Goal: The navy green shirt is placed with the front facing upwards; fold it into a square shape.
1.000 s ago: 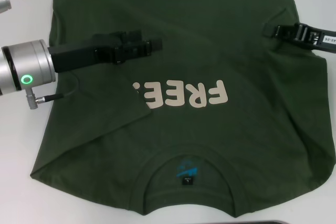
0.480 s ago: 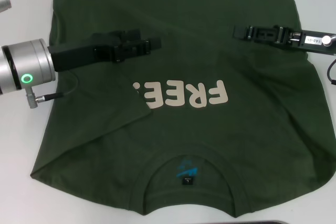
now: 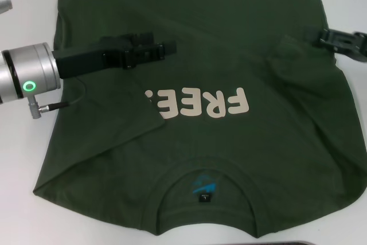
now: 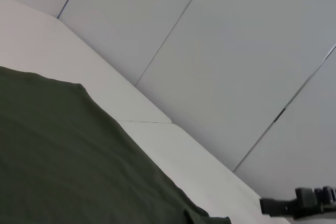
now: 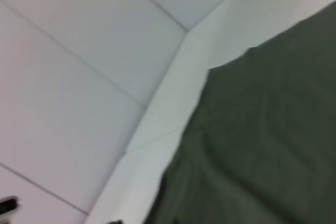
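The navy green shirt (image 3: 229, 147) lies flat on the white table (image 3: 23, 153), collar (image 3: 203, 179) nearest me. Its left side is folded inward, and the fold covers part of the cream letters (image 3: 206, 103). My left gripper (image 3: 171, 49) reaches in from the left and sits low over the shirt just beyond the letters. My right gripper (image 3: 322, 35) shows only partly at the shirt's right edge, beside a small raised wrinkle (image 3: 282, 43). The left wrist view holds shirt cloth (image 4: 63, 156) and the right gripper (image 4: 299, 205) farther off. Shirt cloth (image 5: 262, 129) also fills part of the right wrist view.
White table surface borders the shirt on the left and right. Pale wall panels (image 4: 236, 51) stand beyond the table's far edge. A dark object's edge (image 3: 292, 243) peeks in at the near side of the table.
The right gripper reached inward over the shirt half a second ago, then drew back to the shirt's right edge. A small wrinkle now stands near it. The left arm has not moved.
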Motion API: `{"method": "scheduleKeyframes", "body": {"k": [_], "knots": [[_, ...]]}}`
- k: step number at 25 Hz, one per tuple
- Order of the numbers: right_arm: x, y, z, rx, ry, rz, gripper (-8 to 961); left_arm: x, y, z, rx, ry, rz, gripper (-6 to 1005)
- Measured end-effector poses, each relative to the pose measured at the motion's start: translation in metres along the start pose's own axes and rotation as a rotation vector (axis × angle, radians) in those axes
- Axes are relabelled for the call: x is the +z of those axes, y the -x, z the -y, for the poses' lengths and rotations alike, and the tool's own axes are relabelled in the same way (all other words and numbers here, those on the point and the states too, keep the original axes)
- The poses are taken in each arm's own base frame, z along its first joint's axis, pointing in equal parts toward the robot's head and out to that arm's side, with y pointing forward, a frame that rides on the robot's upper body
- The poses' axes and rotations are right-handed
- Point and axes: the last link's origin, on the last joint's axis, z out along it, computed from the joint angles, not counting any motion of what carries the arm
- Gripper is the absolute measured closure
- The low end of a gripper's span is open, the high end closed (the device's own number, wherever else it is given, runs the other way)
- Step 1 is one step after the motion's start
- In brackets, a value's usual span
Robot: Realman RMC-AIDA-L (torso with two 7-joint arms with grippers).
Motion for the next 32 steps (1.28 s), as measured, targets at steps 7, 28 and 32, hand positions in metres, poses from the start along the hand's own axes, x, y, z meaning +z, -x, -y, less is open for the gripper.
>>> {"method": "scheduleKeyframes", "body": {"k": [7, 28, 32], "knots": [[-0.049, -0.014, 0.02, 0.079, -0.108, 0.013, 225, -0.001, -0.001, 0.0, 0.0, 0.0, -0.003, 125], [-0.019, -0.033, 0.022, 0.126, -0.13, -0.069, 234, -0.002, 0.002, 0.0, -0.002, 0.0, 0.001, 125], [-0.001, -0.032, 0.015, 0.11, -0.097, -0.1, 235, -0.002, 0.002, 0.0, 0.0, 0.0, 0.001, 125]]}}
